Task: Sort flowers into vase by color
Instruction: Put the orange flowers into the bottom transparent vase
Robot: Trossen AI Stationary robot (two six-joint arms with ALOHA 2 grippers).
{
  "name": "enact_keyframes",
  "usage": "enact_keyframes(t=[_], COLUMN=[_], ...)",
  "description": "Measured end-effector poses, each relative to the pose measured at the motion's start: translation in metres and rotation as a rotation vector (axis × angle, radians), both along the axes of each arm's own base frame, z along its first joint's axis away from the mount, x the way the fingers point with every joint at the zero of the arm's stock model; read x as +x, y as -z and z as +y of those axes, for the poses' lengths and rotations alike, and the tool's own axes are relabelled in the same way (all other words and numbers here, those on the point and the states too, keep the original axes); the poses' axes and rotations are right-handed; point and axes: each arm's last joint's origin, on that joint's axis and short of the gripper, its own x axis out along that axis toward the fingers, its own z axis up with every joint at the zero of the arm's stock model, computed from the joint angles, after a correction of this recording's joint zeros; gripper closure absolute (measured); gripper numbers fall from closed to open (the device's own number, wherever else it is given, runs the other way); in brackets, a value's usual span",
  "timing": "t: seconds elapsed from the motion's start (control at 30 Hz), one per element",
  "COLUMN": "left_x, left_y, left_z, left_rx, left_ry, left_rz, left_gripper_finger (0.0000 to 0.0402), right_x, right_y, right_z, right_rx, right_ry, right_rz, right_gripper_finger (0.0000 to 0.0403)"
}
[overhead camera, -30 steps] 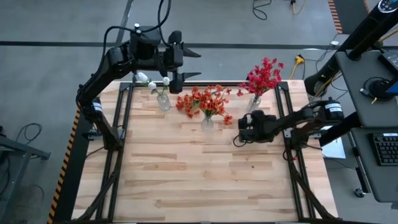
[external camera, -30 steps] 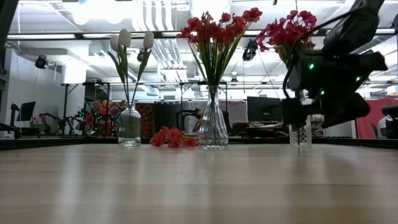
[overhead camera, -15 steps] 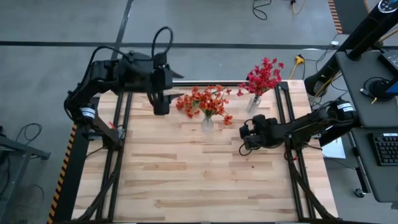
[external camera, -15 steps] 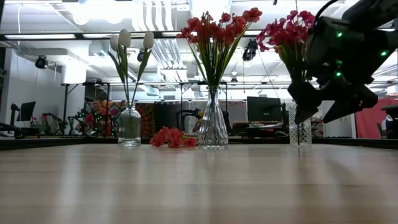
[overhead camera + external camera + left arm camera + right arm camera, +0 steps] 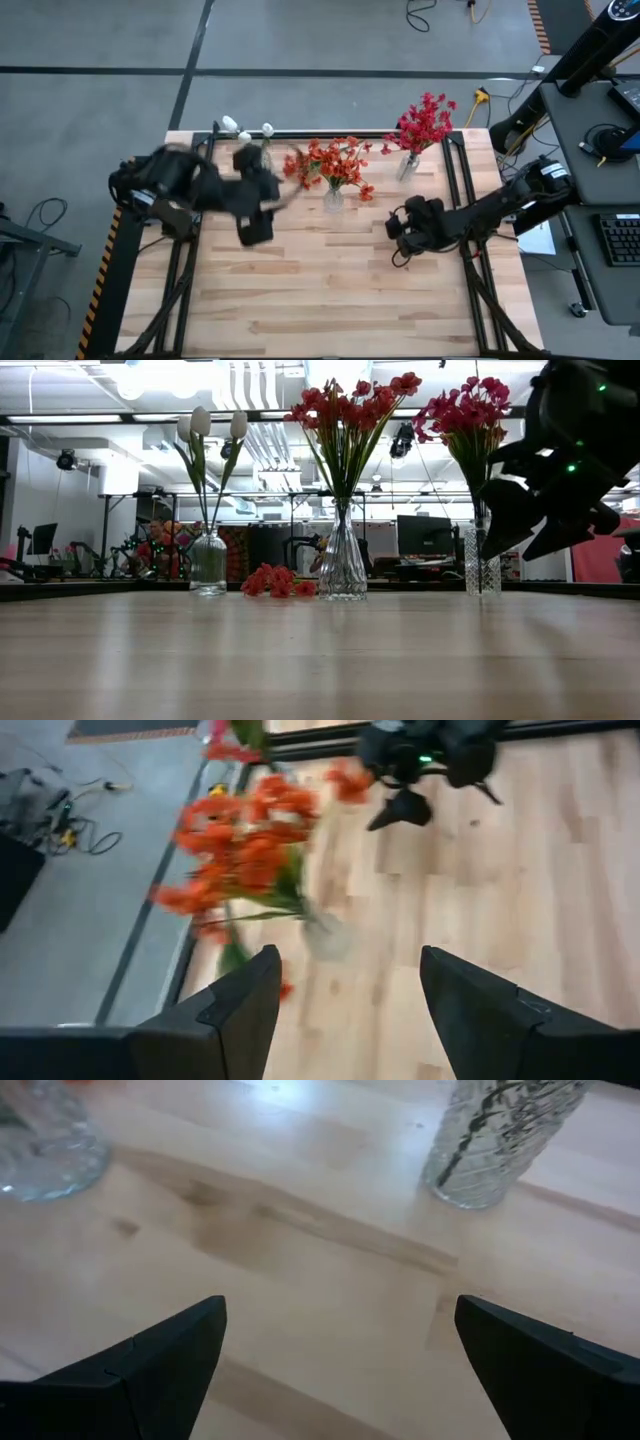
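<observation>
Three glass vases stand in a row near the far edge. The left one (image 5: 263, 162) holds white blooms (image 5: 200, 422), the middle one (image 5: 333, 199) orange blooms (image 5: 335, 160), the right one (image 5: 407, 166) crimson blooms (image 5: 425, 120). A loose orange-red bloom cluster (image 5: 272, 582) lies on the table beside the middle vase's foot. My left gripper (image 5: 255, 218), blurred, hangs open left of the orange vase (image 5: 325, 935). My right gripper (image 5: 400, 232) is open and empty, on the near side of the crimson vase (image 5: 500, 1135).
Bare wooden tabletop (image 5: 320, 290) stretches from the vases to the near edge. Black frame rails (image 5: 190, 200) run along the left and right sides. In the low view the right gripper (image 5: 525, 545) hangs in front of the crimson vase (image 5: 482, 570).
My left arm has swung from above the far edge by the white-flower vase toward the near edge and down, ending left of the orange vase, still open and blurred by motion. My right gripper has drifted a little toward the near edge, staying open.
</observation>
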Motion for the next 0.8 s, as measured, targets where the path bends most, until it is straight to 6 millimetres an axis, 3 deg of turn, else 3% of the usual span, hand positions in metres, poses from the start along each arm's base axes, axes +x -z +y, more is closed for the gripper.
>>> enact_keyframes(t=[0.17, 0.33, 0.57, 0.63, 0.8], left_x=[0.002, 0.007, 0.020, 0.028, 0.044], left_y=[0.013, 0.045, 0.118, 0.135, 0.175], left_z=[-0.040, -0.076, -0.132, -0.139, -0.130], left_rx=[0.041, 0.046, -0.077, -0.097, -0.124], left_ry=[0.002, 0.010, 0.427, 0.511, 0.497], left_rz=[-0.016, 0.046, 0.245, 0.226, 0.194], left_gripper_finger=[0.0181, 0.0181, 0.0182, 0.0186, 0.0208], right_x=[-0.002, -0.005, -0.006, -0.006, -0.006], right_y=[0.000, 0.000, 0.000, 0.000, 0.000], right_z=[0.011, 0.020, 0.024, 0.024, 0.024], right_rx=[0.010, 0.014, 0.016, 0.016, 0.012], right_ry=[-0.040, -0.081, -0.105, -0.105, -0.111], right_rz=[-0.020, -0.027, -0.030, -0.029, -0.023], right_gripper_finger=[0.0017, 0.0017, 0.0017, 0.0017, 0.0017])
